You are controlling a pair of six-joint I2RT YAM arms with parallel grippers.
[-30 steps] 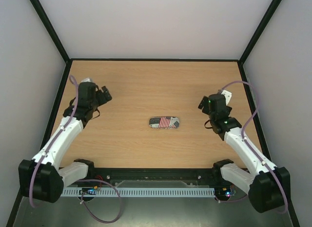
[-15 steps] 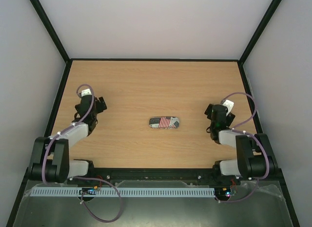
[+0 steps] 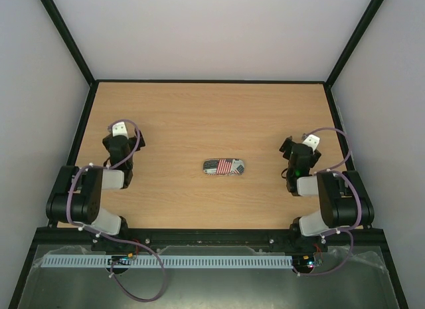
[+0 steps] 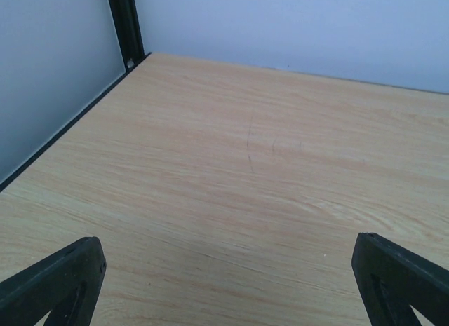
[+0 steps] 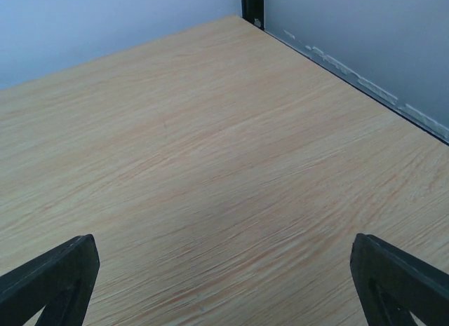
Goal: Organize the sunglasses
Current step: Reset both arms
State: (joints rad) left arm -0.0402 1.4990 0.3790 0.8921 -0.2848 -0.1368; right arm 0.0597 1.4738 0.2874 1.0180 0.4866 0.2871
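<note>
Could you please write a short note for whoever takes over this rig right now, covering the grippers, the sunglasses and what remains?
Left gripper: open, empty, above bare table on the left side.
Right gripper: open, empty, above bare table on the right side.
Both arms sit folded close to their bases.
Things: the flag-patterned case lies at the table's middle, looks closed, and neither gripper touches it. The sunglasses show in no view. They may be inside the case, but that cannot be confirmed.
Done: possibly everything, if the sunglasses are in the case.
Left: check the case. Nothing else in view needs handling.
</note>
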